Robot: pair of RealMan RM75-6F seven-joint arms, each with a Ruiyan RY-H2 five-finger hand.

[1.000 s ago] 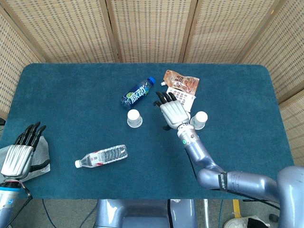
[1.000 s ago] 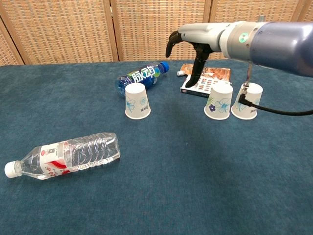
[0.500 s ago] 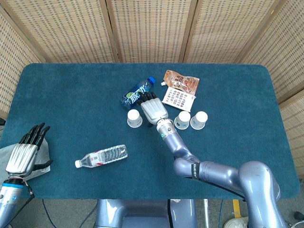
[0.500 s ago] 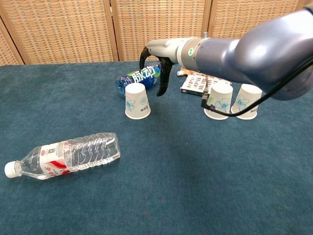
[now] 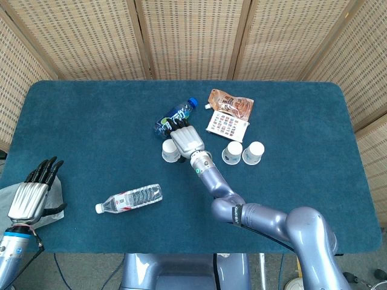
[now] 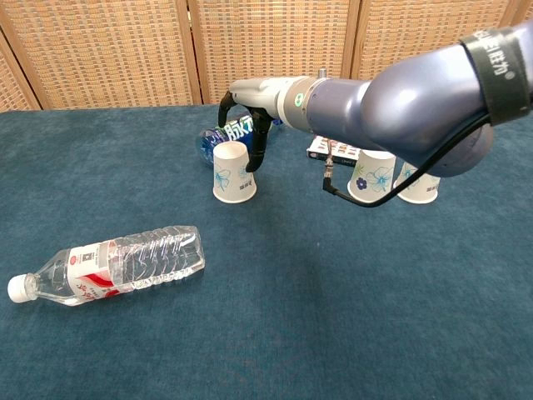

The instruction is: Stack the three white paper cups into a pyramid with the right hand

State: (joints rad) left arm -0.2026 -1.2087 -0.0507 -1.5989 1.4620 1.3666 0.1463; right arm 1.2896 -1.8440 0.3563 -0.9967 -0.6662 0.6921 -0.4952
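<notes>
Right arm has swung across from the paired cups to the lone one in the last second. Right hand (image 6: 247,112) now hangs over the lone cup (image 6: 233,172), fingers curled down around it but apart, nothing gripped yet. Base pair, cup (image 5: 232,152) and cup (image 5: 254,152), sit side by side just right of it, inverted. Looks like the top-cup pickup is starting. Left hand (image 5: 29,194) idle at the table (image 5: 78,121) edge, fingers loosely spread, empty.

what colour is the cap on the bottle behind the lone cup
Blue: the cap on the blue bottle shows best in the head view.
</notes>
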